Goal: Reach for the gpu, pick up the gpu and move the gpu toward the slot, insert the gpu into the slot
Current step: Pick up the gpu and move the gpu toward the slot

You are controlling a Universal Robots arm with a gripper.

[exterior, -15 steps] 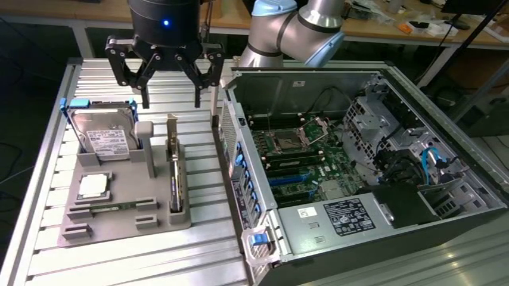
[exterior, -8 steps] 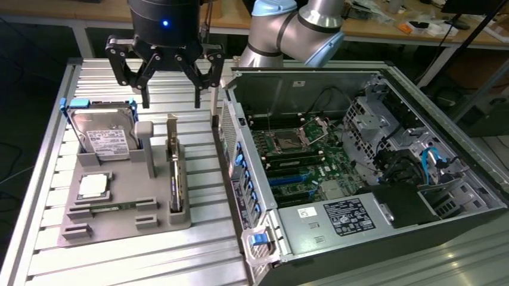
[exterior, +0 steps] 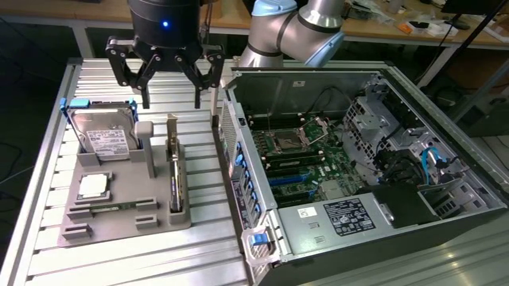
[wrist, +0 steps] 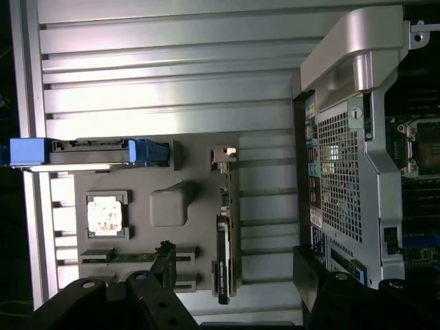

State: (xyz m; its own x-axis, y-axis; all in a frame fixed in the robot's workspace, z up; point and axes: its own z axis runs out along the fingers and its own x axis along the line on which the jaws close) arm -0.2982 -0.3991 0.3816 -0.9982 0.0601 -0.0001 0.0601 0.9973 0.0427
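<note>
The end effector hangs above the table with its fingers spread wide and nothing between them. It sits over the gpu, about midway along the grey holder tray, well clear of everything standing in it.

The gpu has not been lifted. It stands on edge in a groove along the side of the tray nearest the computer case, with its silver bracket sticking up at the far end. Its long axis runs from far to near in the exterior view, roughly parallel to the open case's side wall. From the end effector the card lies straight down.

In the wrist view the gpu appears edge-on as a thin dark strip, and the dark fingers sit to either side of it. Judging by that, the opening direction already crosses the card's thin dimension.

The slot is one of the long blue sockets on the motherboard inside the case, toward the exterior view's right of the tray, and it is unoccupied. The hard drive stands at the tray's other side, apart from the card.
</note>
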